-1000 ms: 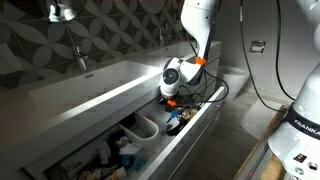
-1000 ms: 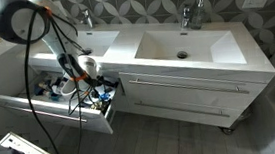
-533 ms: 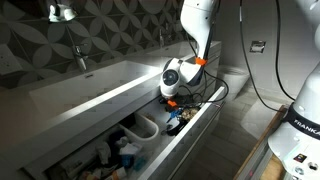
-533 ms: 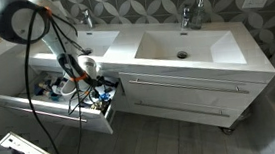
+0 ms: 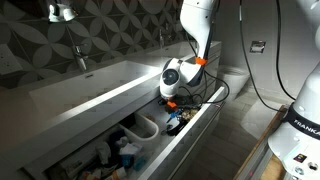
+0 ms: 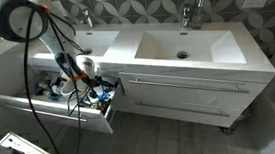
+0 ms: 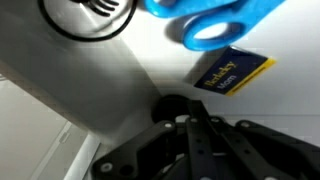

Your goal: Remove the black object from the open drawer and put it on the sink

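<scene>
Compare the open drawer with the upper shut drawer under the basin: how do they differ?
The open drawer is pulled out, its clutter showing; the shut drawer sits flush, its contents hidden. A black cable crosses the open drawer's front; nothing crosses the shut drawer's. Both have pale, flat fronts.

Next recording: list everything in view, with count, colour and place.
sinks: two, white, atop the vanity
taps: two, chrome, behind the sinks
open drawer: one, pale, pulled out under one sink, cluttered
closed drawer fronts: two, pale, beside the open drawer
looped item: one, blue, in the drawer
card: one, blue with yellow lettering, beside it
black object: not made out among the clutter
arm: one, white, reaching down
gripper: one, inside the drawer, jaws shut
</scene>
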Action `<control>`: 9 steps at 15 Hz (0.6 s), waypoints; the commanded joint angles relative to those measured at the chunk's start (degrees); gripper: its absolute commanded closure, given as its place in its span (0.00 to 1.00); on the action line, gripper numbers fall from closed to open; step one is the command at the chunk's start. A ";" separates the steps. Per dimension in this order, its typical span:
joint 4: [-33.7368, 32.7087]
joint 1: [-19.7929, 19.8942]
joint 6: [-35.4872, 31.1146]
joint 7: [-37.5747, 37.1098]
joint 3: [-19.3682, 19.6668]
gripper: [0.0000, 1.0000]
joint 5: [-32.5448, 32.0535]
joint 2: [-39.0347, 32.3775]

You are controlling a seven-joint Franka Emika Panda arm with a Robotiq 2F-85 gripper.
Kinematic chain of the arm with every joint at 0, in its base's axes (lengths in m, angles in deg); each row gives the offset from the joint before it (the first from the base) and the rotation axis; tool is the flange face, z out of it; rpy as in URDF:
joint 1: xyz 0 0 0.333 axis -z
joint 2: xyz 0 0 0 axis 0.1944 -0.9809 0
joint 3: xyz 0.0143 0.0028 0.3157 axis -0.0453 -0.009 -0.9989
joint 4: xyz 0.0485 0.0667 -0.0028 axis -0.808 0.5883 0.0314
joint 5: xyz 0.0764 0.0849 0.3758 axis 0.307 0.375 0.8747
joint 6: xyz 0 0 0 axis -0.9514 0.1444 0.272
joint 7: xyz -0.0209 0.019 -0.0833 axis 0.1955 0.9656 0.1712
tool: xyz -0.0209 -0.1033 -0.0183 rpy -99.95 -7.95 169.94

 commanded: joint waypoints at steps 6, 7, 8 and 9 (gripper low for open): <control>7.12 -0.99 -3.09 -0.79 -0.69 1.00 -0.15 8.12; 6.95 -1.10 -3.02 -0.57 -0.53 0.76 0.05 8.01; 6.37 -1.23 -2.72 -0.53 -0.38 0.72 0.12 7.61; 5.93 -1.30 -2.58 -0.40 -0.24 0.67 0.08 7.27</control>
